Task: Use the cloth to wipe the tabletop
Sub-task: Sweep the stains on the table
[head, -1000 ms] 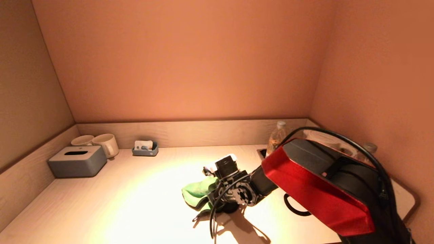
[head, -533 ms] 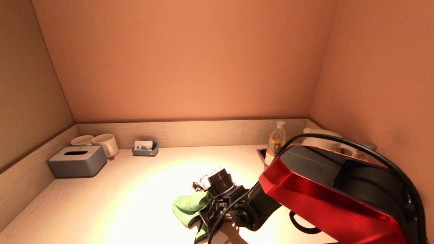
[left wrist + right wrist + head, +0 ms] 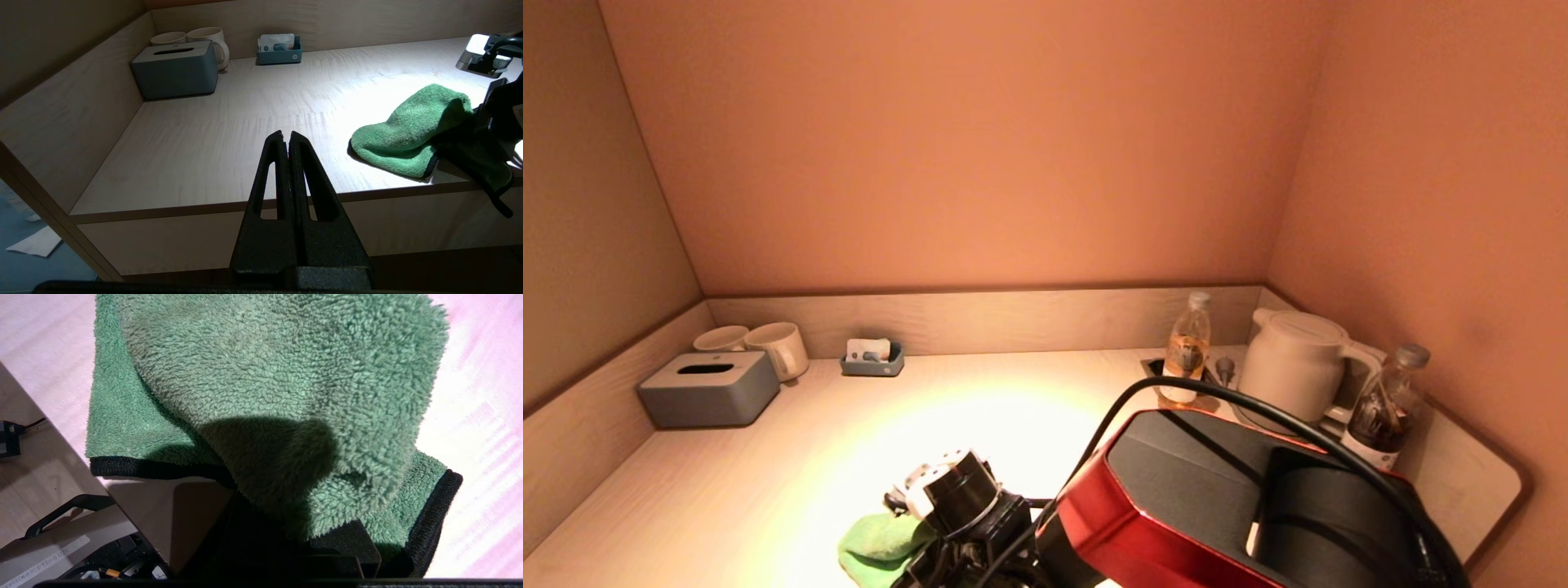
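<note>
Wiping looks partly done, as a judgement: the cloth sits at the desk front edge, 1 black-hemmed corner hanging over it, well apart from the tissue box. The desk towards that box and the kettle probably remains to wipe. The right gripper has its jaws clenched on the cloth, which is green, fluffy and bunched in folds. The left gripper hangs above desk height, jaws closed, empty.
</note>
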Tool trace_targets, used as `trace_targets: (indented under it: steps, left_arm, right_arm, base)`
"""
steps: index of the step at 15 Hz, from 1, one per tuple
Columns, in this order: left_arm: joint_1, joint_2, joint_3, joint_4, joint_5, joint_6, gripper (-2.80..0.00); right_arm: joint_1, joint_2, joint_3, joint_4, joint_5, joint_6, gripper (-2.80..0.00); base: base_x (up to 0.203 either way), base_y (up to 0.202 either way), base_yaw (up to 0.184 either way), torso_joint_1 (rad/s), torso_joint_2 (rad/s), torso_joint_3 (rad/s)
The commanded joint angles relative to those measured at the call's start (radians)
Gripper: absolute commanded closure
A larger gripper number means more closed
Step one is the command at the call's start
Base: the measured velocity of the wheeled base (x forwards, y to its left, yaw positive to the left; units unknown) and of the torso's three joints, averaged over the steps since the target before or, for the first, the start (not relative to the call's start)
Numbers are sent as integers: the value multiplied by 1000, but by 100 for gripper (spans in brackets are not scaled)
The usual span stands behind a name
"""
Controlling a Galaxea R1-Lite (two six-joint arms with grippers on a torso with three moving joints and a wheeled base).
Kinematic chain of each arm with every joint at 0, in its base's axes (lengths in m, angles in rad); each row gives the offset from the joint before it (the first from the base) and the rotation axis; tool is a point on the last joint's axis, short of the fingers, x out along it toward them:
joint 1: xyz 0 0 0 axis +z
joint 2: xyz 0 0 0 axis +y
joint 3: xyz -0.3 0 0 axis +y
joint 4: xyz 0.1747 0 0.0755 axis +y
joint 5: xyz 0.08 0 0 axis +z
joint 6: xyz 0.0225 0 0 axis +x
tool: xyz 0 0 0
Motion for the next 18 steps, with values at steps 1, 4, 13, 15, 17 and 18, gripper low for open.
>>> trace_targets:
  steps: [1,4,13,15,17,18]
  left_arm:
    - [0,0,0,0,0,0,0]
    - [0,0,0,0,0,0,0]
    - [0,0,0,0,0,0,0]
    - [0,0,0,0,0,0,0]
    - [0,0,0,0,0,0,0]
    - [0,0,0,0,0,0,0]
  right_arm:
    - [32,29,-43,14,-1,-2,0]
    - [67,43,-93,38,-2,0,0]
    - [-56,-25,193,-82,-7,3,0]
    - [-114,-45,252,-142,-7,-3,0]
    - [-184,-62,291,-170,-7,-5,0]
    - [-217,-63,294,-180,-6,-5,0]
  base:
    - [0,0,0,0,0,0]
    - [0,0,0,0,0,0]
    - [0,0,0,0,0,0]
    - [0,0,0,0,0,0]
    - [0,0,0,0,0,0]
    - [0,0,0,0,0,0]
